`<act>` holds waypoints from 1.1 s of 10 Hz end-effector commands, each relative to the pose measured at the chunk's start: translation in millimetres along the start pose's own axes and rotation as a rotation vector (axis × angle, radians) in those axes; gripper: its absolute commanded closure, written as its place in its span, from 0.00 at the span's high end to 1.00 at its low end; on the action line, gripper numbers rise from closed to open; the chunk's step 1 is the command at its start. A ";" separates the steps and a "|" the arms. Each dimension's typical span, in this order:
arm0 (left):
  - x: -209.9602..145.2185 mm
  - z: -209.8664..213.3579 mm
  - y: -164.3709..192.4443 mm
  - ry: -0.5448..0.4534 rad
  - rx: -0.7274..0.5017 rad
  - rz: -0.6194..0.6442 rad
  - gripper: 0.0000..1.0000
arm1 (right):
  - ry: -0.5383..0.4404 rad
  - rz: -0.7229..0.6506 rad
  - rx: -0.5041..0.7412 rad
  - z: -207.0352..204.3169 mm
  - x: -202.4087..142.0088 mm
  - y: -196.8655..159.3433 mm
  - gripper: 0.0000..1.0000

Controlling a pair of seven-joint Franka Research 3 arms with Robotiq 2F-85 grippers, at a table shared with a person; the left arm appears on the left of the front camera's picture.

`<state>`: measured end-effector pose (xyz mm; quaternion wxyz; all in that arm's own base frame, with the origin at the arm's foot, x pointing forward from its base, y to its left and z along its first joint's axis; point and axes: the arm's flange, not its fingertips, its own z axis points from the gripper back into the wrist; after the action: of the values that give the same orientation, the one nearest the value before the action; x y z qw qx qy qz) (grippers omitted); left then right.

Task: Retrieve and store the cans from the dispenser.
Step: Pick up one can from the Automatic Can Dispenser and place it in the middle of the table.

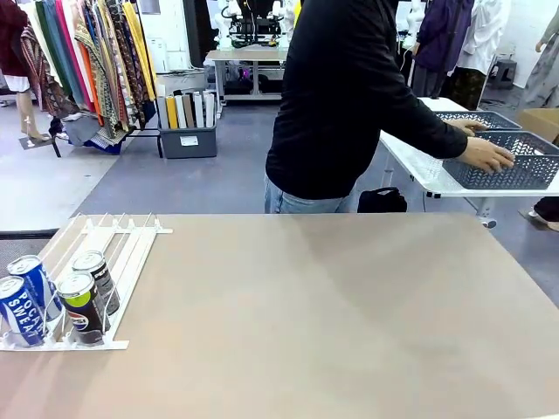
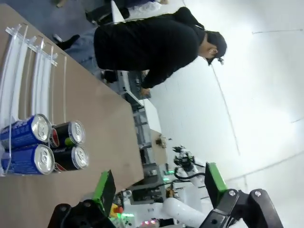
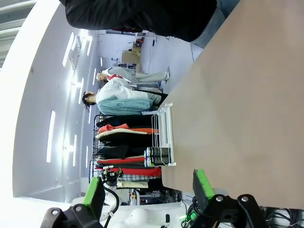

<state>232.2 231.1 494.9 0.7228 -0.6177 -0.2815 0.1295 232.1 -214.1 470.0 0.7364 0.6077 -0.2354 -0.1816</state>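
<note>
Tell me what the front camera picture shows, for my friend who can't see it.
Four cans, two blue and two black, sit at the low end of a white sloping dispenser on the left of a brown table. Across it, a person in a black top reaches for grey baskets on a white side table.
</note>
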 end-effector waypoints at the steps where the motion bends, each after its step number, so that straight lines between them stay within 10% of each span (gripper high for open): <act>1: -1.6 6.1 3.2 0.023 -0.044 0.016 1.00 | -0.002 0.028 0.016 4.1 -3.8 8.2 1.00; 7: -2.3 0.0 4.5 0.023 -0.027 0.027 1.00 | -0.002 0.028 0.016 4.1 -3.8 8.2 1.00; 11: -7.3 -82.1 -64.0 0.479 0.413 -0.117 1.00 | -0.002 0.028 0.016 4.1 -3.8 8.2 1.00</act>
<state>251.3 171.4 537.0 0.8395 -0.5150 -0.1658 0.0506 227.0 -213.1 475.7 0.7389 0.6057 -0.2353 -0.1785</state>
